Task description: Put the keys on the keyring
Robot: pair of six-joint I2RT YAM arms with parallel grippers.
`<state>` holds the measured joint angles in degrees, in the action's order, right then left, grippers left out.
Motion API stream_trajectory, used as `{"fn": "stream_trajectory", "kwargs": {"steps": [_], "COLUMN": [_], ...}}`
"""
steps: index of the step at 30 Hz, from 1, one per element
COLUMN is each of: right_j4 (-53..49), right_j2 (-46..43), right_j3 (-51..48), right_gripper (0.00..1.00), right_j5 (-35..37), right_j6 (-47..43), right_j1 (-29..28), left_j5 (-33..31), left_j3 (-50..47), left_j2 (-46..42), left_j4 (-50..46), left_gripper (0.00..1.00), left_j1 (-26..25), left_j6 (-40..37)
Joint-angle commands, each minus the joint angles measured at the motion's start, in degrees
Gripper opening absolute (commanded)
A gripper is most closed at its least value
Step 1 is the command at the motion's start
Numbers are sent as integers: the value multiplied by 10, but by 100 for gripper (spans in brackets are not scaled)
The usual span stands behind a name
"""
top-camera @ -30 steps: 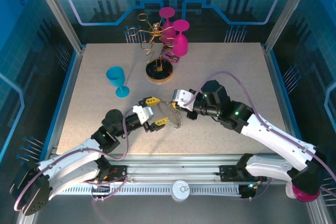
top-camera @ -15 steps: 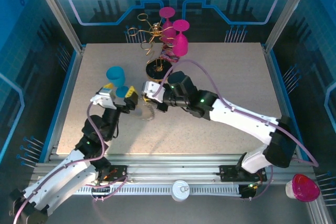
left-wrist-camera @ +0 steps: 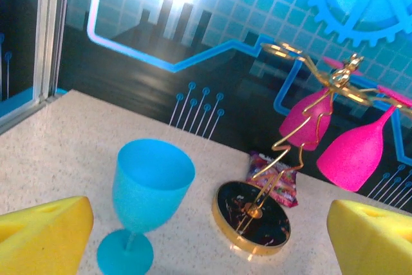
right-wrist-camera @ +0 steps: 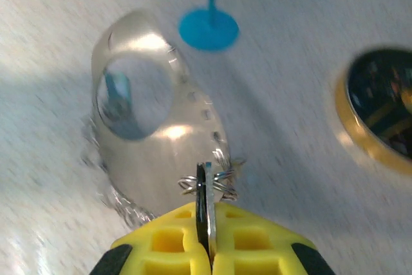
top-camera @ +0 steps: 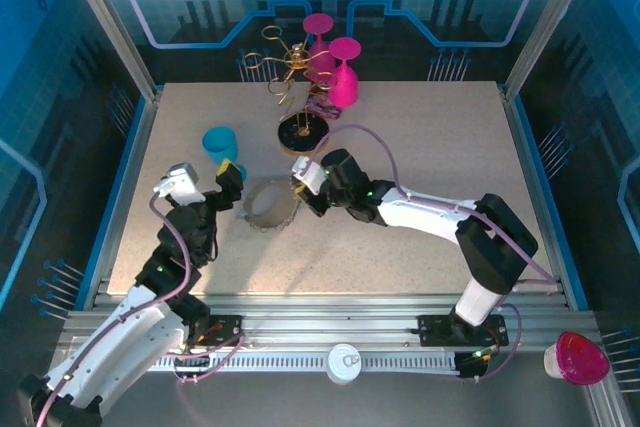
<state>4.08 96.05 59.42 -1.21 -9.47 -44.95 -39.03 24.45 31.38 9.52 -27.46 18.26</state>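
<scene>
1. No lettering can be read. The crumpled wrapper (left-wrist-camera: 273, 178) by the rack's round base carries print too blurred to make out.
2. The right gripper (right-wrist-camera: 207, 216) has its jaws pinched tight on a thin key (right-wrist-camera: 204, 181), seen edge-on. Small wire rings circle the key where it meets the keyring (right-wrist-camera: 161, 159), which hangs in the air at the gripper's 8 o'clock.
3. The left gripper (left-wrist-camera: 207, 239) has its jaws spread wide with nothing between them, at the keyring's 10 o'clock.
4. A teal goblet (top-camera: 222, 147) stands at the keyring's 11 o'clock. A gold wire rack (top-camera: 303, 132) hung with pink goblets (top-camera: 343, 82) stands at 1 o'clock.
</scene>
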Motion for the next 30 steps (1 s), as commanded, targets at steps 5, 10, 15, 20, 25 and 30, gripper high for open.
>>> {"fn": "stream_trajectory", "kwargs": {"steps": [5,10,15,20,25,30], "right_j4": [-120,-136,-121,-60,25,82], "right_j2": [-53,-54,-64,-97,-139,-252], "right_j3": [-50,-87,-144,-194,-240,-272], "right_gripper": [0,2,12,42,48,47], "right_j5": [65,117,204,312,325,163], "right_j6": [-83,-129,-166,-177,-146,-54], "right_j1": [63,92,116,169,253,317], "left_j5": [0,4,14,16,26,95], "left_j3": [1,-8,-12,-12,-11,-36], "left_j2": [13,28,51,91,136,201], "left_j4": [-60,-67,-55,-14,36,130], "left_gripper": [94,95,95,96,99,100], "left_j1": [8,20,38,53,86,149], "left_j6": [50,46,35,-8,-78,-141]}}
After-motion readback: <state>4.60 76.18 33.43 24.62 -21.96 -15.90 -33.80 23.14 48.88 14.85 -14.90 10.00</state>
